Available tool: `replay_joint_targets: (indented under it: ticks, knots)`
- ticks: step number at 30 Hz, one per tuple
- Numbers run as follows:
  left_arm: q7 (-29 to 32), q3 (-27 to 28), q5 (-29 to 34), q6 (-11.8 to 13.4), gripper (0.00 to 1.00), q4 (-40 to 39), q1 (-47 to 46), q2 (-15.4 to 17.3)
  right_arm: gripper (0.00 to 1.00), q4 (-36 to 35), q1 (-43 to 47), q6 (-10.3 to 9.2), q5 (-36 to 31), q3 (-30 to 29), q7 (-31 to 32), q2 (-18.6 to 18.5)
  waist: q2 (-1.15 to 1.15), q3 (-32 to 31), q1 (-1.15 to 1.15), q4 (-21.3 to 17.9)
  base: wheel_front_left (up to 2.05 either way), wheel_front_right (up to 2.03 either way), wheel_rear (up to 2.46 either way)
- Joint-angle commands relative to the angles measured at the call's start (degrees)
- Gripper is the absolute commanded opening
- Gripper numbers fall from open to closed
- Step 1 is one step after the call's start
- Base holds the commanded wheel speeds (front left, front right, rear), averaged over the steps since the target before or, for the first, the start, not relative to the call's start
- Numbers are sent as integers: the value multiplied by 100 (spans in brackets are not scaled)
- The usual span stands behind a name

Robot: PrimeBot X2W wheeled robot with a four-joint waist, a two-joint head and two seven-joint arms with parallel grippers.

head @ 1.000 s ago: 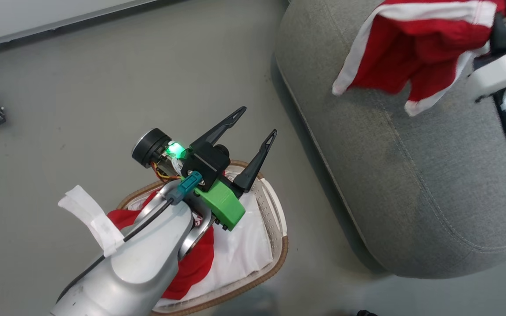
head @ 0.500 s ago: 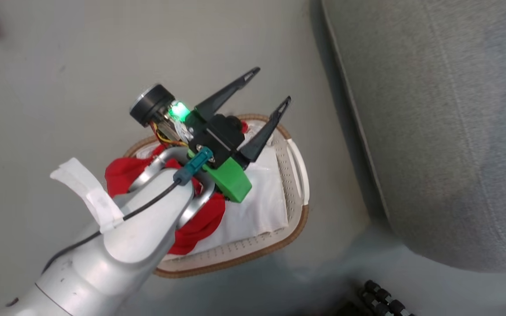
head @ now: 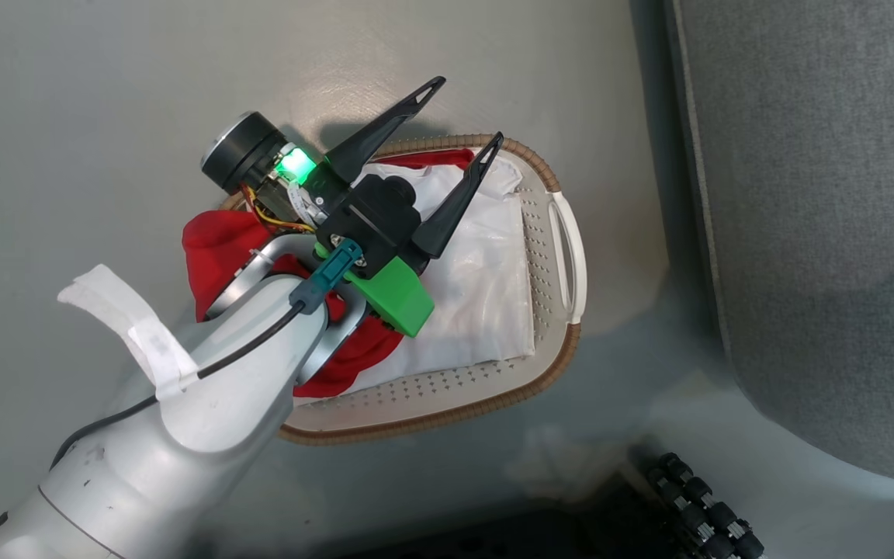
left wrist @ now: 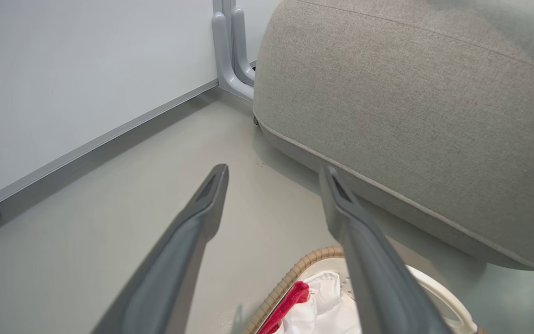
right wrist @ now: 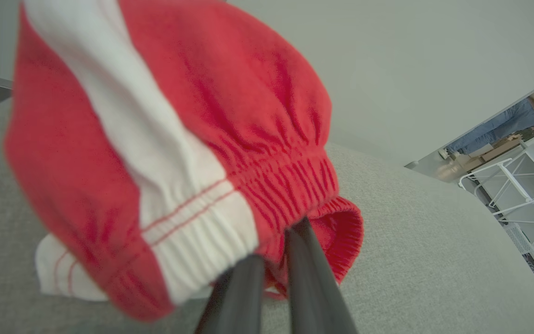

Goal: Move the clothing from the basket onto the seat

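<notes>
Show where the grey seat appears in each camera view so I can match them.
Head view: the seat runs down the right side, right of the basket.
Left wrist view: the seat is upper right, beyond the open left end effector.
Right wrist view: the seat lies below the red garment the right end effector grips.
Shared landmark: the basket's woven rim, head and left wrist views.

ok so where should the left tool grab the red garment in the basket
Grip the red garment where it heaps at the basket's left end in the head view, coming down from above with the open left tool. There the cloth mounds over the rim, giving a fold to pinch, away from the white liner spread across the right.
</notes>
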Motion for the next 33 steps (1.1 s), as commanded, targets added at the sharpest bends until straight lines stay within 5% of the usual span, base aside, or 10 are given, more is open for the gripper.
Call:
replay_joint_targets:
  ticks: [1, 4, 6, 8, 21, 33]
  knots:
    - [-39, -1, -11, 45, 100, -3, 34, 61, 0, -13, 135, -8, -13, -75, -13, 68, 69, 35, -1, 26, 0, 0, 0]
    - [-57, 2, -44, 63, 100, 21, 75, 64, 0, -135, 288, -8, -24, -179, -13, 147, 69, -11, -1, -6, 0, 0, 0]
    - [-58, 3, -69, 78, 100, 50, 104, 70, 40, -248, 395, -8, 10, -203, -13, 250, 69, -57, -1, -28, 0, 0, 0]
    - [-85, 1, -97, 91, 100, 87, 152, 74, 100, -323, 535, -8, 113, -207, -13, 324, 69, -116, -1, -60, 0, 0, 0]
    - [-311, 154, -361, 147, 100, 263, 390, 29, 100, -359, 1451, -8, 1042, 708, -13, 150, 69, -922, -1, -92, 0, 0, 0]
    - [-402, 735, -541, 176, 100, 313, 966, -286, 100, -805, 1571, -8, 1539, 1624, -13, -103, 69, -2115, -1, 364, 0, 0, 0]
